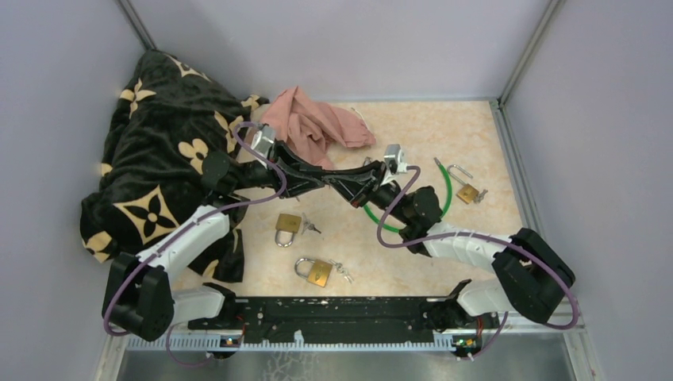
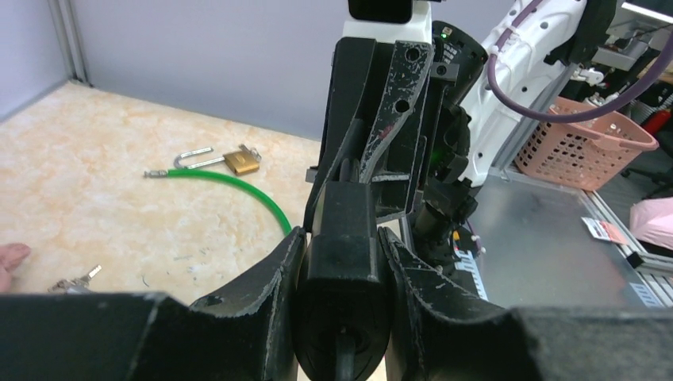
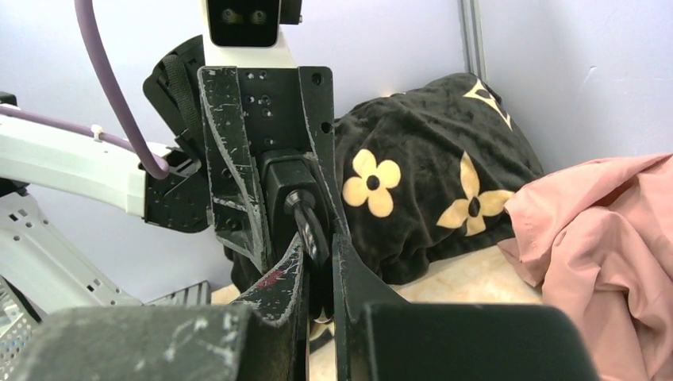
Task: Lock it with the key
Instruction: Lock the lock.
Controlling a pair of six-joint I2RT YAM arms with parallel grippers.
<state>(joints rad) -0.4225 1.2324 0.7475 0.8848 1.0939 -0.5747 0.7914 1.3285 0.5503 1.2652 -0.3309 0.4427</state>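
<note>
Lock: black lock [image 2: 341,214] is held up off the counter [image 1: 444,135], near the middle, where the two arms meet nose to nose.
Left claw: left claw [image 2: 341,270] is clamped on the sides of the lock's body, its two fingers part way apart with the body filling the gap. It likely serves as a vise, so the other arm can work on the lock.
Right claw: right claw [image 3: 317,266] is pressed almost together, tips facing the lock.
Loop: dark loop [image 3: 308,218] curves out of the lock's end toward the right claw, and its lower end runs in between those tips. It reads as the lock's metal bow rather than a key, though I cannot be sure.
Why held so: the end away from the right claw shows a round mark that may be the keyhole. So the pinch probably steadies or presses the bow.
Key: no key is plainly visible in either claw. Loose keys [image 1: 312,228] lie on the counter beside a brass lock [image 1: 288,228], below and apart from both claws.
Relative position: lock inside the left claw, touching both fingers; loop touching the right claw's tips; loose keys out of reach of both.
Surroundings: green cable [image 1: 446,198] lies under the right arm, pink cloth [image 1: 317,127] and flowered blanket [image 1: 159,159] behind.
</note>
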